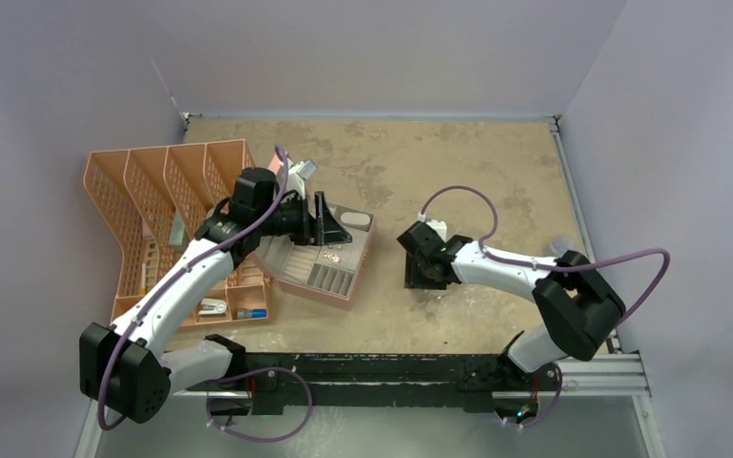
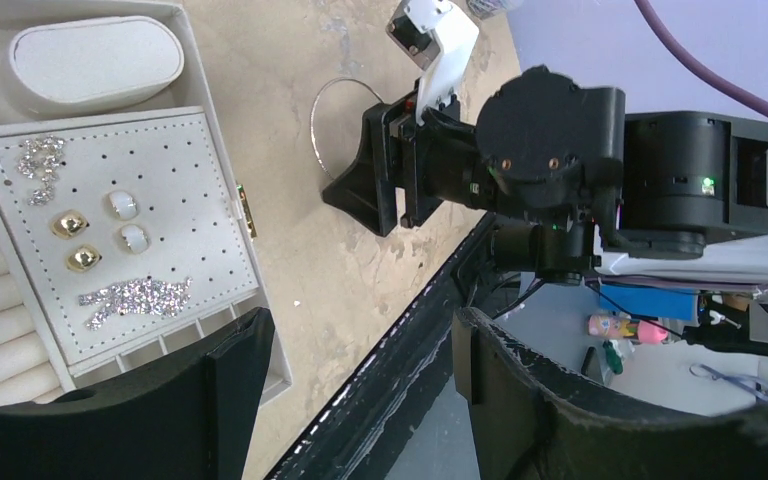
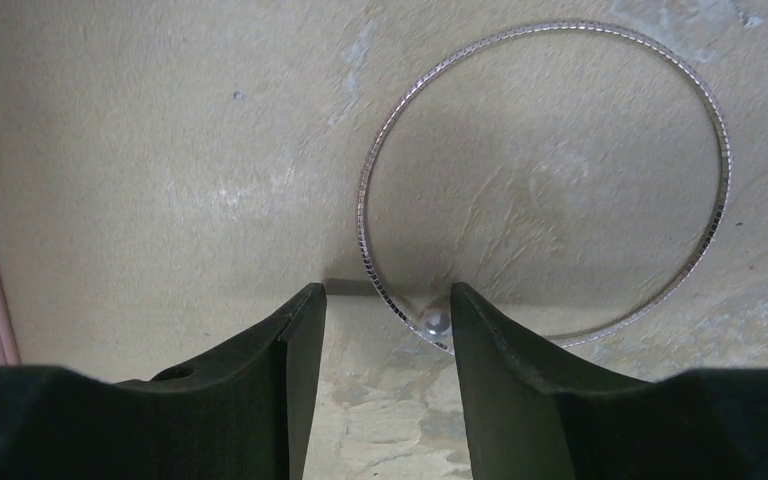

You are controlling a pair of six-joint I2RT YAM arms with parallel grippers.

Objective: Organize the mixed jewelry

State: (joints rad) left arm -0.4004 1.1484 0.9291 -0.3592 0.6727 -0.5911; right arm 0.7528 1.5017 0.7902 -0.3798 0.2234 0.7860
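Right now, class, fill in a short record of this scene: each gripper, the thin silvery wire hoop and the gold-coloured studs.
Thin silvery wire hoop: flat on the tan tabletop, not gripped
Right gripper: open, fingers straddling the hoop's beaded near edge
Left gripper: open, empty, above the pink jewellery box
Two round gold-coloured studs: on the white perforated panel in the box

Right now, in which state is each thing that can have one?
left gripper: open, empty, above the jewelry box
right gripper: open, empty, straddling the wire of the silver hoop
silver hoop: flat on the table, not held
jewelry box: open, not held
gold studs: seated on the box's panel
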